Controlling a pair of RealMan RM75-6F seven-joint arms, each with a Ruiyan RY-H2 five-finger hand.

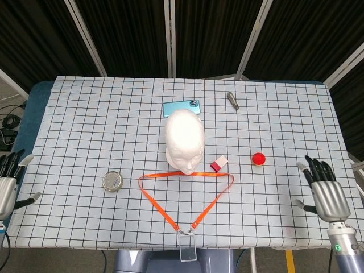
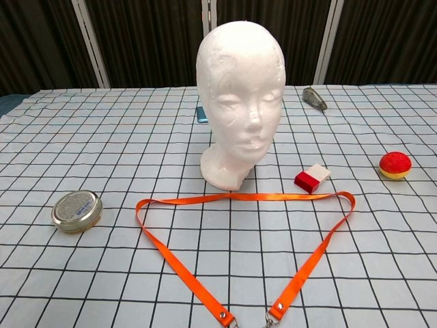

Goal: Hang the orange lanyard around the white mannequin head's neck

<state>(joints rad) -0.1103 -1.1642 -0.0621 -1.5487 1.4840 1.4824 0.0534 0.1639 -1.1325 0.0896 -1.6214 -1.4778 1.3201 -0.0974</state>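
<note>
The white mannequin head [image 1: 184, 140] [image 2: 240, 96] stands upright at the table's middle, facing me. The orange lanyard [image 1: 187, 196] [image 2: 240, 239] lies flat in a triangle just in front of its base, and its clear badge holder [image 1: 186, 247] hangs over the near edge. My right hand [image 1: 323, 191] hovers over the table's near right corner, fingers spread, holding nothing. My left hand [image 1: 8, 183] sits off the left edge, also open and empty. The chest view shows neither hand.
A round metal tin [image 1: 112, 181] lies left of the lanyard. A red-and-white block [image 1: 218, 164] and a red ball [image 1: 259, 158] lie to the right. Behind the head are a blue phone [image 1: 181, 107] and a small grey tool [image 1: 232, 100].
</note>
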